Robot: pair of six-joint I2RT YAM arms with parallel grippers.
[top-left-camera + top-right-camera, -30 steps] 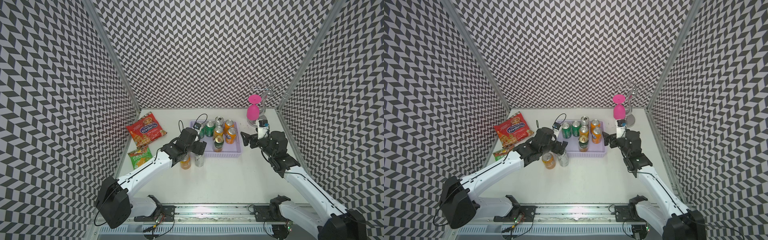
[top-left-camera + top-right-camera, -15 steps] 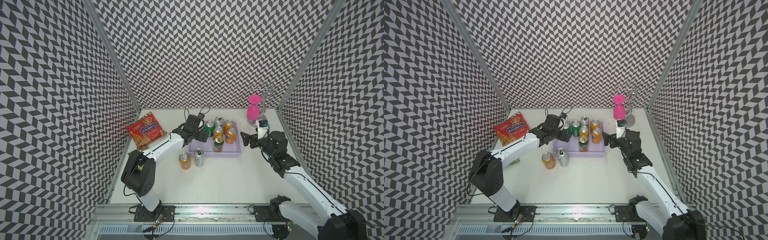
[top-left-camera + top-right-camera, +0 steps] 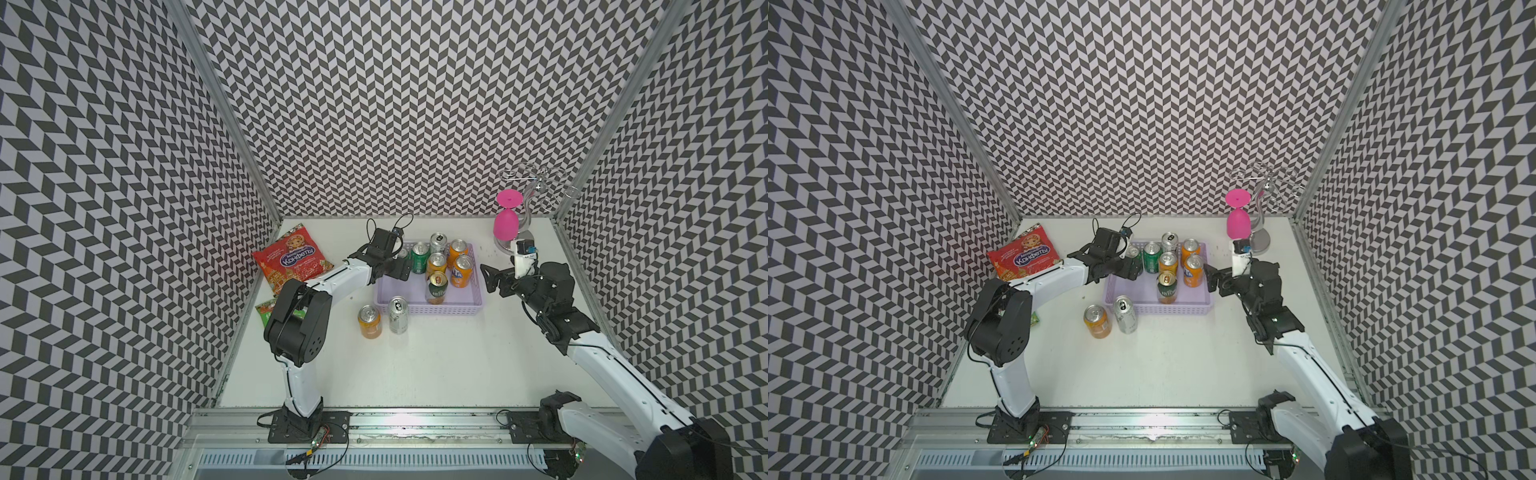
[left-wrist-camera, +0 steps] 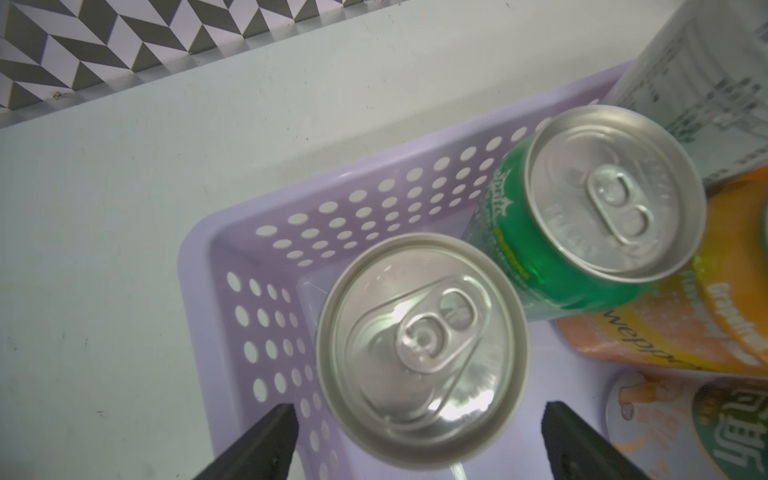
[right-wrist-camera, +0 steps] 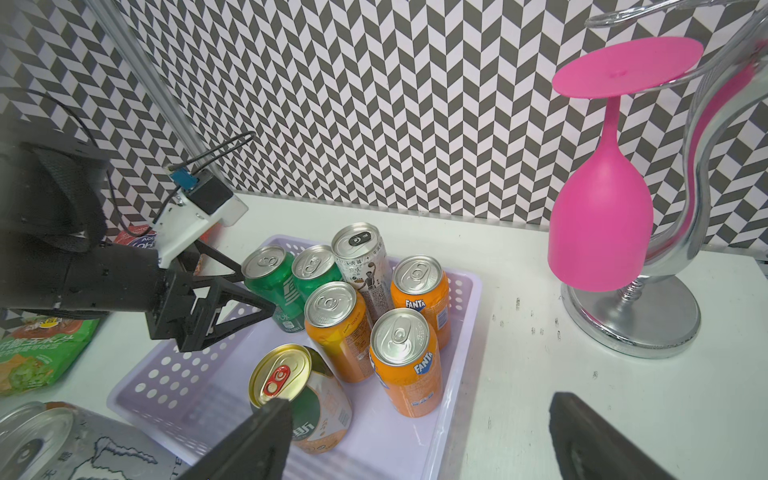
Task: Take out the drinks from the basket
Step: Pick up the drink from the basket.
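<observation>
In a top view the left gripper [image 3: 398,269] sits over the far-left corner of the basket [image 3: 432,311], much nearer the seven drinks [image 3: 436,262] inside than the right gripper [image 3: 491,279], which hangs wide open and empty off the basket's right edge. An orange can [image 3: 369,321] and a silver can [image 3: 398,314] stand on the table [image 3: 457,374] out front. Left wrist view: the upright corner can [image 4: 422,349] sits just ahead of its spread, empty fingers [image 4: 257,449]. Right wrist view agrees, fingertips [image 5: 255,309] flanking that green can, so probably nudge in and squeeze.
</observation>
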